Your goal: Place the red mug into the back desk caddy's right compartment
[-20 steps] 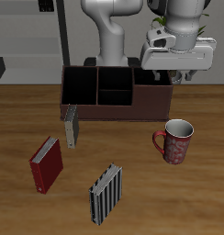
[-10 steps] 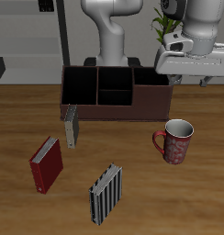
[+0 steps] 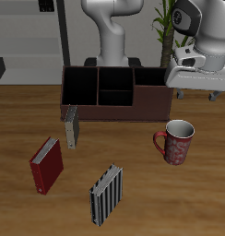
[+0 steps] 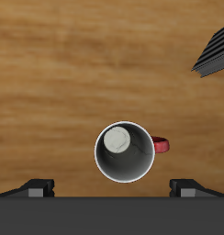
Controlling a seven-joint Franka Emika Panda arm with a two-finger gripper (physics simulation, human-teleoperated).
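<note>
**Pincer spread wide above the red mug**

Our pincer (image 3: 200, 95) hangs in the air with its two fingers (image 4: 37, 187) set far apart, and nothing sits between them. In the wrist view we look straight down past both fingertips onto the wooden table (image 4: 77, 83), and the mug's white mouth lies between them, well below.

Going from biggest to smallest: the back desk caddy (image 3: 114, 93) stands on the table beside and below the pincer, toward the robot's base, its dark maroon walls framing black compartments. Its right compartment (image 3: 79, 87) is the end bin nearest to the pincer. It holds nothing that we can see.

The red hardback book (image 3: 47, 166) stands upright well away from the pincer, nearer the table's front edge. The black-and-white striped book (image 3: 105, 194) lies nearer the front edge too, closer to the pincer than the red one. A grey book (image 3: 72, 127) leans just in front of the caddy.

The red mug (image 3: 176, 142) stands upright on the table, beneath the pincer and untouched, well apart from the caddy, its loop handle (image 4: 160, 145) sticking out sideways.
</note>
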